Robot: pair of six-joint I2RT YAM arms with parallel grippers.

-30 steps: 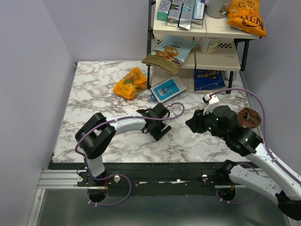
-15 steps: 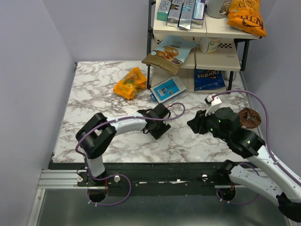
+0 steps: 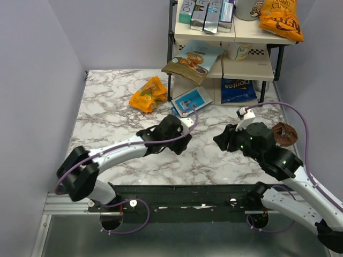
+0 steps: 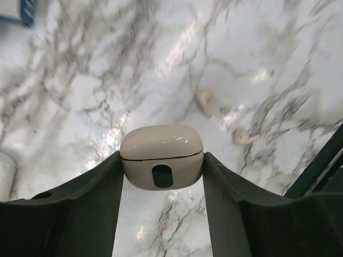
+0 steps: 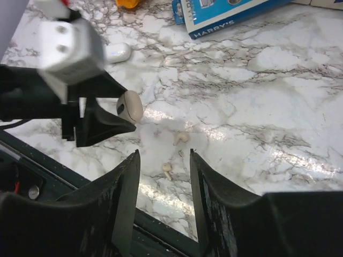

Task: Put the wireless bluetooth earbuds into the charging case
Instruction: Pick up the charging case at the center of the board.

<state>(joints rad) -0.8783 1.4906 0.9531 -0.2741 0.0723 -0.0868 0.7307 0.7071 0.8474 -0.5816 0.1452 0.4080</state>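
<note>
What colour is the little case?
Cream-beige, seen best in the left wrist view: the small rounded plastic charging case.

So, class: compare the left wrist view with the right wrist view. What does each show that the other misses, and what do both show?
Only the left wrist view shows a close-up of the seam and dark oval slot on the charging case, clamped in the left end effector.

Only the right wrist view shows more than a bit of the blue Harry's box and of a white capsule-shaped object, and the open, empty right end effector.

Both show the case, the marble table and two loose earbuds.
</note>
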